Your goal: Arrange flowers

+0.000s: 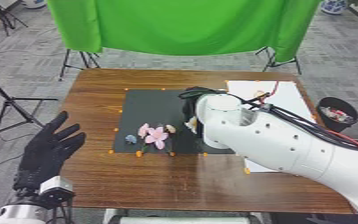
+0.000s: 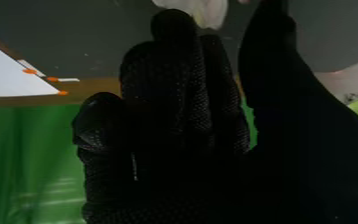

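In the head view my left hand (image 1: pixel 49 150) is beside the table's left edge, fingers spread. My right hand (image 1: pixel 191 106) is over the dark mat (image 1: pixel 153 107), partly hidden behind its arm. In the right wrist view the right hand (image 2: pixel 171 100) is partly closed, fingers curled and the thumb apart; a whitish petal-like piece (image 2: pixel 207 11) lies beyond the fingertips. Pink flowers (image 1: pixel 158 135) lie on the mat's lower left part. Beside them are a blue-grey piece (image 1: pixel 131 139) and a small cream piece (image 1: pixel 170 128). A pale piece (image 1: pixel 190 125) shows below the right hand.
A white sheet (image 1: pixel 286 102) lies right of the mat, partly under the right arm. Orange marks line the mat and sheet. A black bin (image 1: pixel 337 112) stands off the table's right side. A green cloth (image 1: pixel 180 27) hangs behind.
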`<state>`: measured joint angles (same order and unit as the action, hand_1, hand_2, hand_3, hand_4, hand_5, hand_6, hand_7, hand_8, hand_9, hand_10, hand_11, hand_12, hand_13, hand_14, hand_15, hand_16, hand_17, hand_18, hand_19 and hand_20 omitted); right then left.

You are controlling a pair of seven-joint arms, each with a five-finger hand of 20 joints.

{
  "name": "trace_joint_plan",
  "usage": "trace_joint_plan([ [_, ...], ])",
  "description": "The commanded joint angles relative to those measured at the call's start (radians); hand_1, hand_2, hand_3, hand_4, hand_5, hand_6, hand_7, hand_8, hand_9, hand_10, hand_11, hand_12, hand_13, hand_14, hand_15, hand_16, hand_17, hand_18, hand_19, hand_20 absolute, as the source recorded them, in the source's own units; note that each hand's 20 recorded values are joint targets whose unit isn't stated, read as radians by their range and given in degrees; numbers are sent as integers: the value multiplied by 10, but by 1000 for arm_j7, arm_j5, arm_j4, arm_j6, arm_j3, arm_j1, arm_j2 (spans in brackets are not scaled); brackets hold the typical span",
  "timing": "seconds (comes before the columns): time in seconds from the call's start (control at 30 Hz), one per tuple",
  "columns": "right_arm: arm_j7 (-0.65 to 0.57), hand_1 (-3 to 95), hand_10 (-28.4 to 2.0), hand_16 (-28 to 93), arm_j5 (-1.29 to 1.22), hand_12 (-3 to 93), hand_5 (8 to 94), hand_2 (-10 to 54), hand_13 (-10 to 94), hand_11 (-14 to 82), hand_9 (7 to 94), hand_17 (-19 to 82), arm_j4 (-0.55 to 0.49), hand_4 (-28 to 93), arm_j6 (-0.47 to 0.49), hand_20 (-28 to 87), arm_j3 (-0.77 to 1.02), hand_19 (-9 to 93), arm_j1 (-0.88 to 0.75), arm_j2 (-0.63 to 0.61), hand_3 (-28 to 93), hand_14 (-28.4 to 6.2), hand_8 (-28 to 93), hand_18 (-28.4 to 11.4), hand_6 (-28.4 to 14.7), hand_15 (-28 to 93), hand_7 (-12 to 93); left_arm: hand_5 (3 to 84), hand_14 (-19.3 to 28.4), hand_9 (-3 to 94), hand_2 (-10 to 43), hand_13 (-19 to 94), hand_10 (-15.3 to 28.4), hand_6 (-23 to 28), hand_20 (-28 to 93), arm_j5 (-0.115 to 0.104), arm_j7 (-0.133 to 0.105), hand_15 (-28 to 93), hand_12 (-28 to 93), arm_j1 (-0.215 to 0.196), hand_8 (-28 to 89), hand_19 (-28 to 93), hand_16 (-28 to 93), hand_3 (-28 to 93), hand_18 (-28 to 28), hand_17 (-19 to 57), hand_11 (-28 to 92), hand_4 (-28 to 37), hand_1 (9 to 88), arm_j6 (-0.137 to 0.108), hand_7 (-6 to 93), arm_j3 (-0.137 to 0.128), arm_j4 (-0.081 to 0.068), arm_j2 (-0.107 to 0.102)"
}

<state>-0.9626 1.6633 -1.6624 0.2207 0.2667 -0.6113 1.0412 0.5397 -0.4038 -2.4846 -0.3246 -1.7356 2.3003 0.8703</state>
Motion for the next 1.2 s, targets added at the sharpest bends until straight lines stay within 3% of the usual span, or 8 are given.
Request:
trace_joint_plan([
  [0.03,-7,442,-137,144,14,180,633,-95,781,274,762,546,-23,-243,22,301,4,932,26,-2,747,-67,-108,-145,-36,679,182,333,278,306,63,214,196,81,-31,13,22,566,113,4,-71,547,-121,621,284,-66,260,-197,297,18,80,5,-2,10],
  [0.27,51,381,-155,144,-15,169,609,-64,751,253,715,524,-54,-237,19,281,34,932,71,-86,741,-85,-104,-158,-49,685,161,334,278,306,64,214,196,81,-31,-1,-9,566,114,-20,-72,548,-120,620,284,-65,261,-197,298,-1,80,4,4,-7],
  [0.33,78,355,-167,141,-52,164,580,-38,728,235,682,504,-56,-235,-7,264,61,932,79,-128,739,-93,-98,-163,-54,692,150,333,278,307,64,214,196,81,-31,2,-3,566,114,-12,-71,548,-120,620,284,-66,261,-196,298,3,80,7,2,-3],
  [0.57,139,300,-190,114,-157,147,508,-2,645,153,555,452,65,-234,-55,216,32,932,169,-228,761,-123,-90,-162,-55,713,131,334,278,306,65,215,196,81,-31,-11,-31,567,114,1,-71,548,-121,620,284,-66,261,-198,298,-9,79,30,-2,-27],
  [0.73,101,290,-196,101,-189,147,477,0,617,120,503,434,154,-238,-38,199,7,932,194,-256,772,-131,-90,-160,-57,718,123,334,279,307,66,215,196,81,-31,3,-8,568,114,17,-71,548,-120,621,284,-66,261,-199,298,10,79,32,-5,-17],
  [0.83,84,289,-193,96,-180,148,475,2,618,115,497,434,186,-238,-19,197,23,932,170,-255,776,-131,-90,-161,-56,719,122,334,281,311,67,226,197,81,-30,-11,-27,591,116,16,-71,549,-116,621,284,-66,267,-198,299,-2,80,40,-5,-29],
  [0.97,58,287,-191,93,-185,149,478,3,622,110,490,436,226,-238,37,202,64,932,122,-244,781,-130,-91,-164,-51,726,125,334,283,310,67,221,198,81,-31,3,-5,587,115,27,-72,549,-124,623,284,-65,267,-197,298,11,80,37,-6,-9],
  [1.2,38,269,-193,90,-197,145,450,14,623,82,457,436,283,-234,91,213,112,932,73,-224,796,-133,-95,-168,-36,731,108,333,279,307,66,217,197,81,-32,1,-12,580,114,28,-71,549,-124,626,284,-65,263,-198,297,12,79,35,-5,-5],
])
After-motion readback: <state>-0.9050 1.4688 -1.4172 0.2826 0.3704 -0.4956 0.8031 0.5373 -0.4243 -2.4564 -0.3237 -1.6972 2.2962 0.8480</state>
